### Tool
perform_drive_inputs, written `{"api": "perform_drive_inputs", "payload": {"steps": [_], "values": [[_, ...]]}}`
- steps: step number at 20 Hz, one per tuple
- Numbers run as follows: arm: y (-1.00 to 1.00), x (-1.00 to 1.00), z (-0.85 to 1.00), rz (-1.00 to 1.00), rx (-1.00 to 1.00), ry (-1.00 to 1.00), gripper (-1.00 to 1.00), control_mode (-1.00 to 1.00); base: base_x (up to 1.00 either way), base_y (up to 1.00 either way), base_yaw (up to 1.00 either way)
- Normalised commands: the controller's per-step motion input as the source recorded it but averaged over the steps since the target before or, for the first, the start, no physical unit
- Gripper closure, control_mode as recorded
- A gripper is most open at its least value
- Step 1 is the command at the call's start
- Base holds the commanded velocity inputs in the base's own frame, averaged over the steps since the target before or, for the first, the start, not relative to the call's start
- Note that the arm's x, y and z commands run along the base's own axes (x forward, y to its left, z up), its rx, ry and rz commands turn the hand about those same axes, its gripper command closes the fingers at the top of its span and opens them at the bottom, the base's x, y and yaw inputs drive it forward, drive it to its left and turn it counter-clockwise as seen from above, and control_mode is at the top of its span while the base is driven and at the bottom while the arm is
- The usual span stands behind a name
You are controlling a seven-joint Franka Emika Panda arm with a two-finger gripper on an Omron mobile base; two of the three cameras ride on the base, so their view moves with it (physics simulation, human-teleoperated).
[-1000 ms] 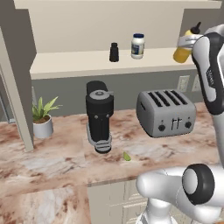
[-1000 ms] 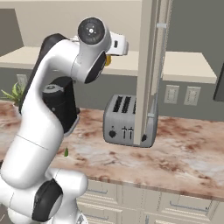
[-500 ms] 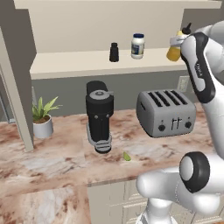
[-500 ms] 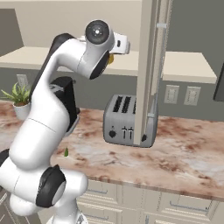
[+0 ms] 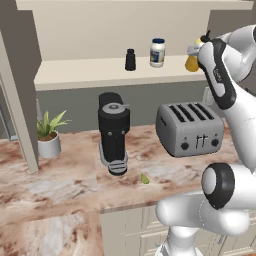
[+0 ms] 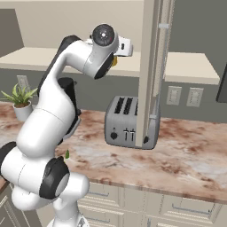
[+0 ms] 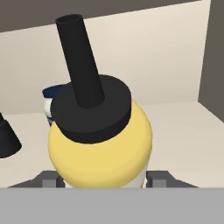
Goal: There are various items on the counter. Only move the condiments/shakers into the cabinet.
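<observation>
My gripper (image 5: 194,54) is shut on the yellow squeeze bottle (image 5: 192,62) and holds it just over the right part of the cabinet shelf (image 5: 90,72). In the hand view the yellow bottle (image 7: 100,148) with its black nozzle sits between the dark fingertips (image 7: 159,178). The white jar (image 7: 49,101) peeks out behind it and the black shaker (image 7: 6,139) shows at the left edge. On the shelf, the white jar with the dark blue lid (image 5: 157,52) stands left of the bottle, and the black shaker (image 5: 130,59) stands further left. A sliver of the yellow bottle (image 6: 115,61) shows behind the hand.
On the counter (image 5: 60,190) stand a black coffee machine (image 5: 114,132), a silver toaster (image 5: 190,128) and a potted plant (image 5: 49,132). A tiny green piece (image 5: 145,178) lies near the front edge. A cabinet side panel (image 6: 153,71) rises right of the arm, another (image 5: 20,75) at the left.
The arm has carried the yellow bottle leftward and slightly down, closer to the white jar on the shelf. The jar, shaker and counter items have stayed put.
</observation>
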Motion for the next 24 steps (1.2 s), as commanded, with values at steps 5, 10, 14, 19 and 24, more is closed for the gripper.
{"api": "perform_drive_inputs", "payload": {"steps": [5,10,14,19,24], "values": [[0.00,0.30,-0.32,0.00,0.00,0.00,1.00,-1.00,0.00,0.00,0.00],[0.00,0.31,-0.12,0.00,0.00,0.00,1.00,-1.00,0.00,0.00,0.00],[0.00,0.42,0.00,0.00,0.00,0.04,1.00,-1.00,0.00,0.00,0.00],[0.00,0.44,-0.18,0.00,-0.01,0.06,1.00,-1.00,0.00,0.00,0.00],[0.00,0.30,-0.47,0.00,-0.06,0.04,1.00,-1.00,0.00,0.00,0.00]]}}
